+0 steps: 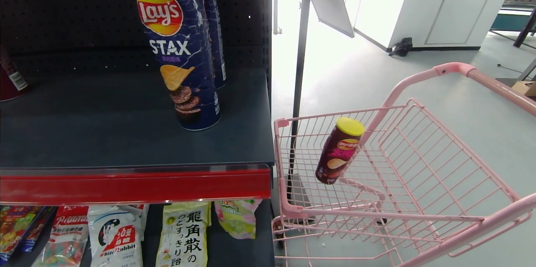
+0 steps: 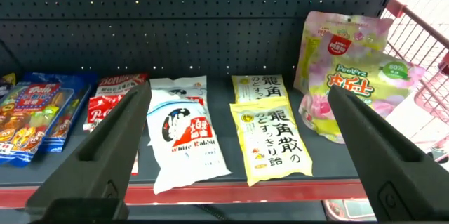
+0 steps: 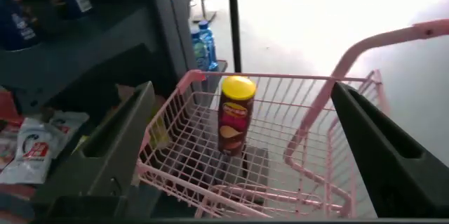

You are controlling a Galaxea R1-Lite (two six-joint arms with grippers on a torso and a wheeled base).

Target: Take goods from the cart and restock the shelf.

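Your left gripper is released, its fingers spread wide with nothing between them. It hangs in front of the lower shelf. On that shelf a white bag lies flat near the front edge, and two yellow bags overlap just beside it. Pink-and-green pouches lean up at the end nearest the cart. More bright packets crowd the opposite end.

Your right gripper is released too, fingers wide apart and gripping nothing. It hovers short of the pink cart, apart from everything in it.

Here's the item you're after: the maroon chip can with the yellow lid sits inside the cart. It is lid up, close to the basket's far wall and toward the shelf side. From the head it looks slanted and from the right wrist nearly upright, so I can't tell whether it leans on the wire.

On the upper shelf, a tall blue chip can stands upright toward the cart-side end, set back from the front edge. A second blue can stands just behind it. At the shelf's opposite end a dark red container pokes in. A red price strip runs along the front edge. A black sign stand rises between the shelf's end and the cart.
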